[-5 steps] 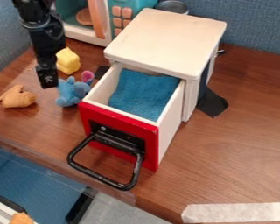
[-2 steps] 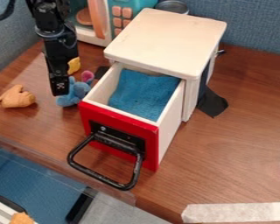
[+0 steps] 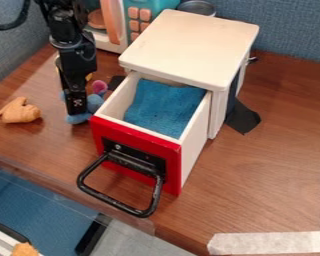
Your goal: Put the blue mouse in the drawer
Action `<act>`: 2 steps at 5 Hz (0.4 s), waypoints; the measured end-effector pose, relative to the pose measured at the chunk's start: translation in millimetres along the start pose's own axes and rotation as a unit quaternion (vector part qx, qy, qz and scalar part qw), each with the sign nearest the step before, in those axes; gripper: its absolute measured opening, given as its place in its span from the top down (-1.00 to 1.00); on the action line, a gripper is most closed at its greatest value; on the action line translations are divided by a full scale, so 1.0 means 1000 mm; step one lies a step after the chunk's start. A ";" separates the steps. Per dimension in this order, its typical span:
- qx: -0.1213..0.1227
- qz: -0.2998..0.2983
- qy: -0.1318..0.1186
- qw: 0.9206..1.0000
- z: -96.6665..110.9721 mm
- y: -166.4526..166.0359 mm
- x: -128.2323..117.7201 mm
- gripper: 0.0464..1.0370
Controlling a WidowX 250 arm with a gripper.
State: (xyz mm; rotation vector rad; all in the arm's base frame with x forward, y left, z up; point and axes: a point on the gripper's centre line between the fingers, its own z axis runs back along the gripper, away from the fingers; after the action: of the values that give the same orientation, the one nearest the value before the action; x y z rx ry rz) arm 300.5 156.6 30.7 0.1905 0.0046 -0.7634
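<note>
Left of the open drawer with its red front and white wooden sides (image 3: 173,170), the black two-finger hand (image 3: 76,107) hung pointing down, covering much of the blue plush mouse with the pink ear (image 3: 94,102). How far the hand was open, and whether it had hold of anything, I could not tell. The mouse was outside the drawer, on the brown wooden worktop (image 3: 263,165); whether it touched the drawer's side was unclear. Behind the arm, only slivers of a yellow object (image 3: 88,77) peeked out. Blue cloth (image 3: 159,107) hid the drawer's floor. The top edge cut off the teal-and-white toy microwave (image 3: 134,25), and the white cabinet (image 3: 189,45) partly hid a round metal container (image 3: 197,7).
</note>
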 end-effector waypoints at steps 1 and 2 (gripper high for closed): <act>0.000 0.008 0.019 1.000 -0.009 -0.001 0.002 -0.82; 0.009 0.025 0.040 0.999 -0.013 -0.001 0.003 -0.26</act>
State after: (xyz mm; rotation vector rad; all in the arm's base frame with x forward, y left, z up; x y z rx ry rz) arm 303.3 156.0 18.0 0.2375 0.0687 -0.7067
